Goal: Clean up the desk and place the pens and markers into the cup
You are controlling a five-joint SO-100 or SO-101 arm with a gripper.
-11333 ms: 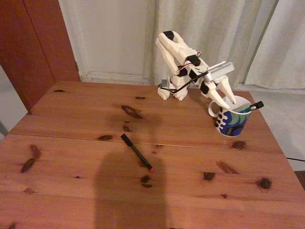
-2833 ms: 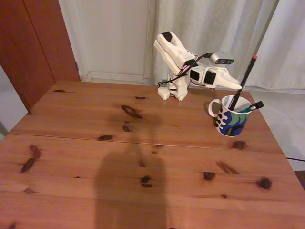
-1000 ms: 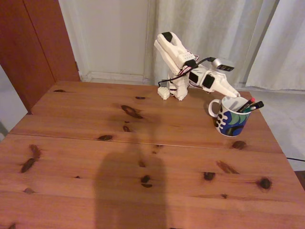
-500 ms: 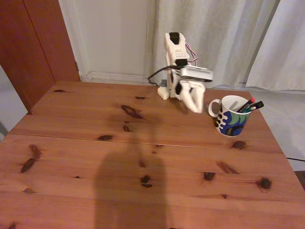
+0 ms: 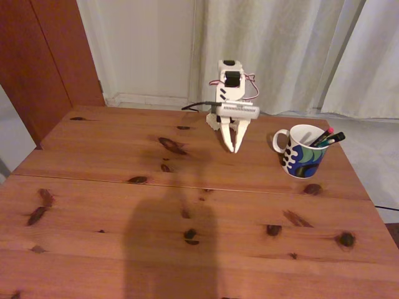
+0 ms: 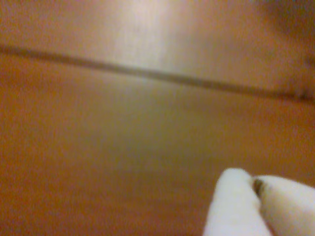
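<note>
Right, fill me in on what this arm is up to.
It is tidying pens into the mug on the wooden desk. The red-tipped black pen and the teal pen stand in it. The gripper hangs shut and empty over the desk beside the arm's base, pointing down.

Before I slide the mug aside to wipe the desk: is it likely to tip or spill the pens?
Probably stable: the cup stands upright on a broad base on the flat desk. The pens lean against its right rim in the fixed view, so a sharp shove might rattle them or shift weight that way. It looks ceramic, likely heavy and breakable; its handle offers a grip.
</note>
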